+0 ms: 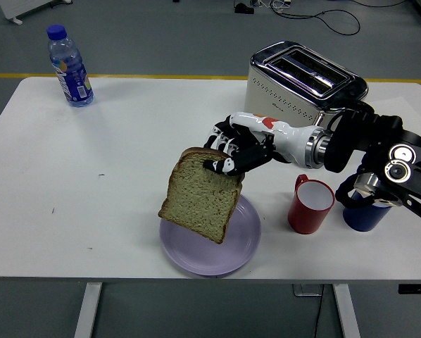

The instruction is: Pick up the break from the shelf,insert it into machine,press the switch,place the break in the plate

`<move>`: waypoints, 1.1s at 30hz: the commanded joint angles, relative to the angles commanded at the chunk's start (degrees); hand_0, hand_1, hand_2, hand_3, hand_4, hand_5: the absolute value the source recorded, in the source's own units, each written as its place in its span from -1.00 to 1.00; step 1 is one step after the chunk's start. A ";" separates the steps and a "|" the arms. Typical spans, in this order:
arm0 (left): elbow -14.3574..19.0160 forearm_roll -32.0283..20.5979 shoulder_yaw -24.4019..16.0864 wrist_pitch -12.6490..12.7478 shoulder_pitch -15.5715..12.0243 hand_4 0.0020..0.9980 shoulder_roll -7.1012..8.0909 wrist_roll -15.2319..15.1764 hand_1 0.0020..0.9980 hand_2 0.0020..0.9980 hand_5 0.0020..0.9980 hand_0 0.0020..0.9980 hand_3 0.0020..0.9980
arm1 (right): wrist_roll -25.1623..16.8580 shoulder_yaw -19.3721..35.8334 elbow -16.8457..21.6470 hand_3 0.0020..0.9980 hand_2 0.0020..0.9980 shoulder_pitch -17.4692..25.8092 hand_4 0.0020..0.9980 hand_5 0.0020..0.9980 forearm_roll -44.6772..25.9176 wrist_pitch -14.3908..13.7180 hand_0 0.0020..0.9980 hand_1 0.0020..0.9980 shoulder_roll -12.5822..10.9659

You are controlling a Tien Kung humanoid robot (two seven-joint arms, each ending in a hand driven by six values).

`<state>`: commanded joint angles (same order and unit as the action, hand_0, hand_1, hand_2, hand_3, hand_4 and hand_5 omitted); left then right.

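the right hand [233,151] pinches the top edge of the bread slice [200,203], which hangs tilted just above the purple plate [247,243] near the table's front edge. the toaster [302,84] stands farther back on the right, the red mug [310,205] right of the plate.

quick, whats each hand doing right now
Right hand: closed on the slice of bread, holding it by its top edge over the purple plate.
Left hand: not in view.
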<state>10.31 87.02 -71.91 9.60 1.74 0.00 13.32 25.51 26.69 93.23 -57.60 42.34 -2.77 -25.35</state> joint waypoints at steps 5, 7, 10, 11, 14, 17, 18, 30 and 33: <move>0.00 0.40 -0.06 -0.02 -0.10 -0.35 0.00 -0.04 -0.06 -0.15 0.81 0.23 0.14 | -0.36 -1.70 -2.72 -0.20 -0.37 3.37 -0.13 -1.00 -0.15 -1.31 -0.72 -0.63 3.47; 0.00 0.51 -0.12 -0.02 -0.10 -0.35 0.00 -0.05 -0.06 -0.15 0.81 0.23 0.14 | -0.42 -1.87 -3.21 -0.20 -0.37 3.79 -0.13 -1.00 -0.04 -1.47 -0.72 -0.63 3.97; 0.00 1.05 -0.46 -0.07 -0.06 -0.35 0.00 -0.09 -0.06 -0.15 0.81 0.23 0.14 | -0.27 -1.80 -4.94 -0.20 -0.37 4.86 -0.13 -1.00 0.60 -2.72 -0.72 -0.63 5.60; 0.00 1.19 -0.54 -0.08 -0.06 -0.35 0.00 -0.08 -0.06 -0.15 0.81 0.23 0.14 | -0.34 -1.75 -5.49 -0.21 -0.37 5.14 -0.13 -1.00 0.69 -2.98 -0.73 -0.63 6.09; 0.00 1.39 -0.62 -0.09 -0.04 -0.35 0.00 -0.04 -0.06 -0.15 0.81 0.23 0.14 | -0.60 -1.74 -6.68 -0.21 -0.37 5.68 -0.13 -1.00 1.08 -3.57 -0.73 -0.63 7.10; 0.00 1.46 -0.62 -0.07 0.01 -0.36 0.00 -0.03 -0.06 -0.15 0.81 0.23 0.14 | -1.11 -1.67 -8.58 -0.20 -0.37 6.13 -0.13 -1.00 1.84 -4.23 -0.72 -0.63 8.26; 0.00 1.40 -0.52 -0.06 0.06 -0.36 0.00 -0.03 -0.06 -0.15 0.81 0.23 0.14 | -1.29 -1.59 -9.18 -0.20 -0.37 6.17 -0.13 -1.00 2.36 -4.50 -0.72 -0.63 8.52; 0.00 -0.10 0.54 0.12 0.67 -0.36 0.00 -0.15 -0.06 -0.15 0.81 0.23 0.14 | -1.76 -2.14 -12.38 -0.19 -0.37 6.60 -0.14 -1.00 4.97 -4.49 -0.69 -0.63 9.51; 0.00 -0.32 0.74 0.13 0.81 -0.36 0.00 -0.11 -0.06 -0.15 0.81 0.23 0.14 | -1.78 -2.56 -12.94 -0.19 -0.37 6.60 -0.14 -1.00 6.13 -4.55 -0.69 -0.63 9.77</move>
<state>10.31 86.70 -71.17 9.73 2.55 0.00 13.20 23.74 24.13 80.29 -51.00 48.47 -7.32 -15.58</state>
